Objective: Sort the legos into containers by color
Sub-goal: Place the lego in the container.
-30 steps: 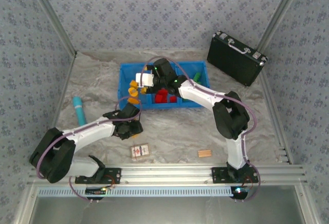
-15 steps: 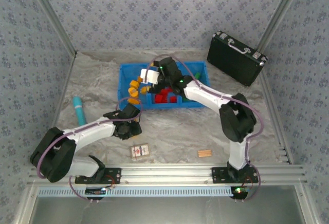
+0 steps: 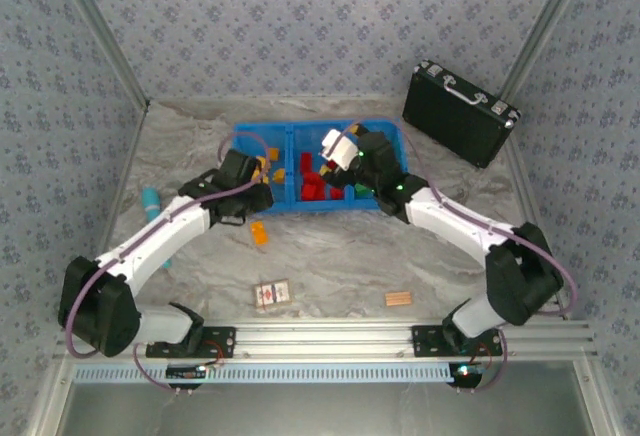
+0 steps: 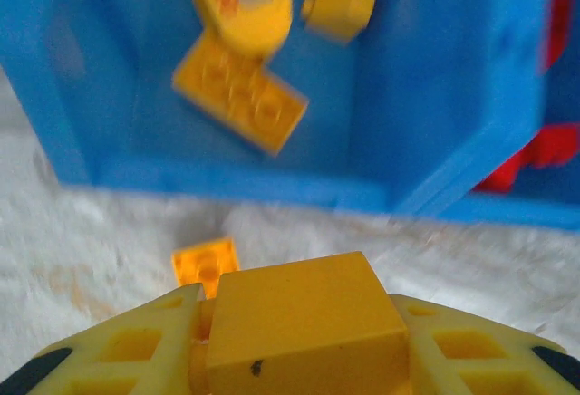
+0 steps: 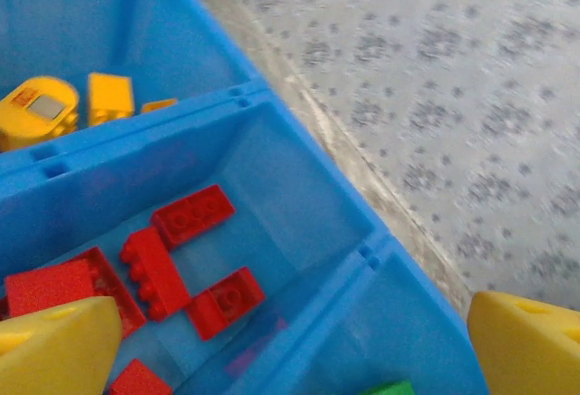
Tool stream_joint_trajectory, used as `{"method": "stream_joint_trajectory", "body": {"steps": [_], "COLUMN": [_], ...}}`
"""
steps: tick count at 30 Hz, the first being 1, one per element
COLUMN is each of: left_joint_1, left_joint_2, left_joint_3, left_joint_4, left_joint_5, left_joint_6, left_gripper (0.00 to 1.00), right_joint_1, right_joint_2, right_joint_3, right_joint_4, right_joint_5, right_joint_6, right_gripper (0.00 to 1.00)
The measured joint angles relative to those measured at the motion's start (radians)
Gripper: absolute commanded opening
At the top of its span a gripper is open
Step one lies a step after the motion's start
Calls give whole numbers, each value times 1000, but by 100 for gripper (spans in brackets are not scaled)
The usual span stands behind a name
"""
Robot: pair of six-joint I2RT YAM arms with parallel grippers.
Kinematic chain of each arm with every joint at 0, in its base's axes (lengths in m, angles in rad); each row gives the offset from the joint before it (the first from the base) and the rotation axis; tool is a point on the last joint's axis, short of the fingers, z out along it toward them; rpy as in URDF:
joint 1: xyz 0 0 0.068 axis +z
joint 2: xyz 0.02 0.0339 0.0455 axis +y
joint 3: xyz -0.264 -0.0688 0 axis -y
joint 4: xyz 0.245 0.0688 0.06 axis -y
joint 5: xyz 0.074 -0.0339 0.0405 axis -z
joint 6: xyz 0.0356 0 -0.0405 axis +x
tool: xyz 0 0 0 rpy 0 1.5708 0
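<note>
While the left gripper (image 3: 248,180) is clamped on a yellow brick (image 4: 304,322) just short of the blue tray (image 3: 320,207), the tray's near wall sits between that brick and the left compartment, where other yellow bricks (image 4: 240,91) lie. One orange brick (image 3: 259,233) is loose on the table (image 3: 340,256) in front of the tray. Right gripper (image 5: 290,345) hangs over the tray, jaws spread wide and empty, red bricks (image 5: 190,214) below in the middle compartment; teal cylinder (image 3: 150,199) partly under the left arm (image 3: 170,236), black case (image 3: 460,111) far right, wooden block (image 3: 398,298) and small card box (image 3: 271,294) near the front rail.
</note>
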Motion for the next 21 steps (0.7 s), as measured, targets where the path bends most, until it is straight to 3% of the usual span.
{"method": "stream_joint_trajectory", "body": {"steps": [4, 8, 12, 16, 21], "left_joint_1": [38, 58, 79, 93, 97], "left_joint_2": [69, 168, 273, 373, 452], "left_joint_3": [72, 95, 134, 224, 301], "left_joint_4": [41, 80, 117, 144, 177], "left_joint_5": [-3, -3, -2, -1, 0], "left_joint_6": [85, 149, 194, 227, 257], "left_gripper": [39, 39, 40, 42, 44], "right_joint_1": [-1, -4, -64, -141, -211], "right_joint_2": [-87, -131, -227, -384, -472], "right_joint_3": [-8, 55, 40, -27, -31], "right_joint_4": [-10, -133, -197, -239, -286], "right_joint_5": [74, 134, 121, 33, 32], "right_joint_6": [114, 229, 342, 369, 401], "right_gripper": [99, 99, 99, 99, 99]}}
